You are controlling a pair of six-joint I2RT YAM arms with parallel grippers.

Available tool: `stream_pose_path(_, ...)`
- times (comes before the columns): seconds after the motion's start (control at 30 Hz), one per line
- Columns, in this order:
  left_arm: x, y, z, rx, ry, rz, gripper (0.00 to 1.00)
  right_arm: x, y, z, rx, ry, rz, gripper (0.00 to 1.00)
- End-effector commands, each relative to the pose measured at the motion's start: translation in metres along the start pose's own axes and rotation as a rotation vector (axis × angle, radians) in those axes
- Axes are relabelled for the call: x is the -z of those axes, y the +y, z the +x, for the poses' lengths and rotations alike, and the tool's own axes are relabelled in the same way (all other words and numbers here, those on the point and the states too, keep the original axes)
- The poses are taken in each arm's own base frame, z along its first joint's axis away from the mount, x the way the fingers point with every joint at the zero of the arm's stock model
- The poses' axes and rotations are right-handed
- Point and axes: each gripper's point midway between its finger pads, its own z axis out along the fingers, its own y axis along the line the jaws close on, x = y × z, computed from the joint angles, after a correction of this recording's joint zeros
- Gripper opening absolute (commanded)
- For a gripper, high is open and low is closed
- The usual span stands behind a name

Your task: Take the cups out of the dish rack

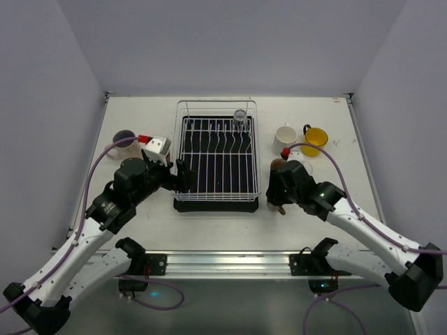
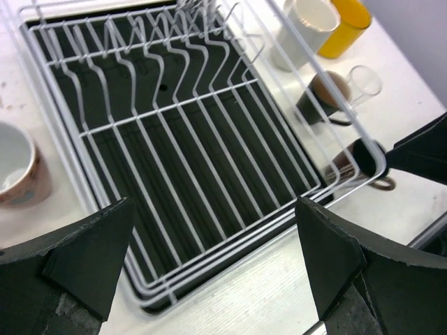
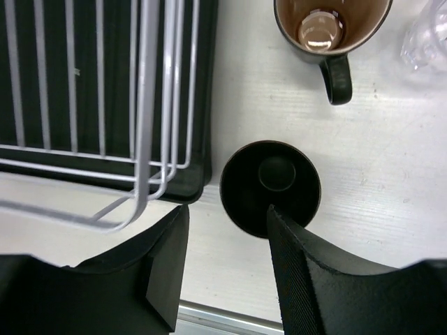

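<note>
The white-wire dish rack (image 1: 216, 157) on its black tray holds one clear glass (image 1: 240, 116) at its back. My left gripper (image 1: 183, 176) is open and empty over the rack's near left corner (image 2: 150, 293). My right gripper (image 1: 276, 199) is half open just right of the rack's near right corner (image 3: 178, 174). A black cup (image 3: 271, 183) stands upright on the table below it, its rim partly behind the right fingertip (image 3: 293, 237). A brown mug (image 3: 328, 24) and a clear glass (image 3: 427, 31) stand beyond it.
A white mug (image 1: 284, 137) and a yellow mug (image 1: 315, 136) stand right of the rack. Left of it stands a white-and-peach mug (image 1: 159, 146); the peach mug also shows in the left wrist view (image 2: 17, 171). The table's metal edge rail (image 1: 230, 262) runs along the front.
</note>
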Motion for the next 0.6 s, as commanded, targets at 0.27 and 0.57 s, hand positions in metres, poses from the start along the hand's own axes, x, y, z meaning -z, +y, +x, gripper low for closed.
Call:
stream_pose_path(0.27, -0.094, -0.053, -0.053, 0.090, 0.013, 0.148, 0.94, 0.099, 0.014, -0.064, -0.055, -0.393, -0.269, 0.44)
stream_pose_path(0.57, -0.222, -0.032, -0.058, -0.009, 0.077, -0.037, 0.92, 0.150, 0.019, -0.076, -0.059, -0.576, -0.444, 0.41)
